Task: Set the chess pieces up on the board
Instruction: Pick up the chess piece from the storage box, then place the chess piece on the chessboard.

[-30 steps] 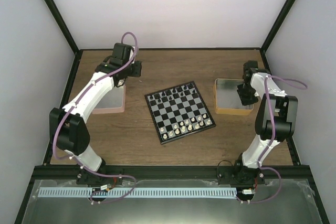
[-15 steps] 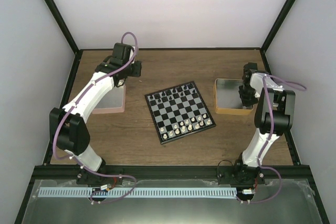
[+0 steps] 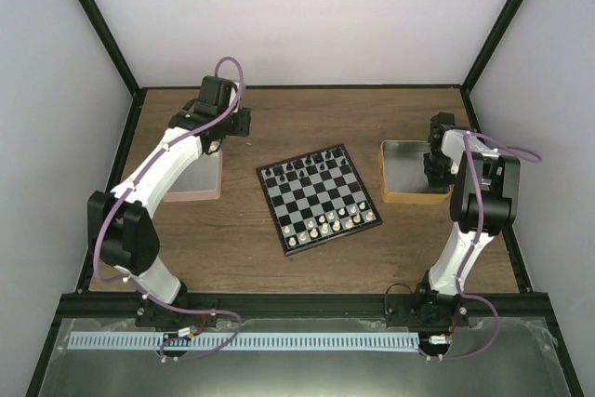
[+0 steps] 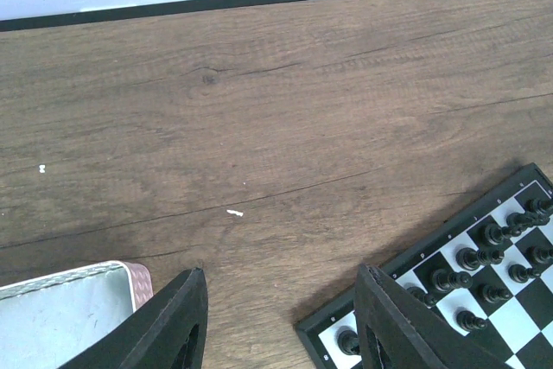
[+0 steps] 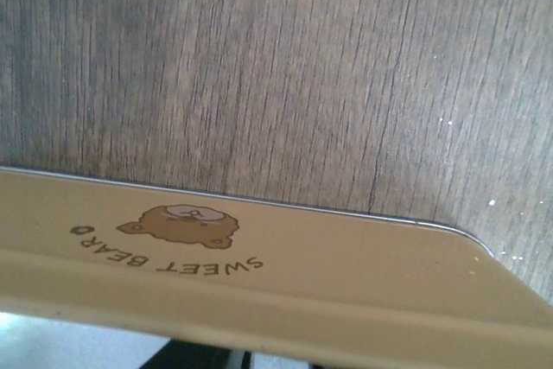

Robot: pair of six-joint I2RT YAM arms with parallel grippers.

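Here the board (image 3: 319, 198) lies in the middle of the counter (image 3: 372, 109), turned at an angle, with the chess pieces (image 3: 327, 224) standing on its near rows and the black chessmen (image 3: 307, 167) on its far rows. Left of the board sits a pink tray (image 3: 203, 195), and right of the board an orange-tan tray (image 3: 409, 197); both are near the board without touching it. The left claw (image 4: 281, 326) hangs left of the board's far-left corner, above the far end of the pink tray. Its two dark fingers (image 4: 177, 321) are spread wide with bare wood and a corner of the board showing between them, so it has hold of nothing. The right claw (image 3: 433, 170) points down over the right part of the orange-tan tray. Its wrist view is crossed in its lower half by the tray's wall with a bear picture and the words SWEET BEAR. The fingers are barely in sight there, so I cannot tell how far that claw is parted or whether it grips anything.
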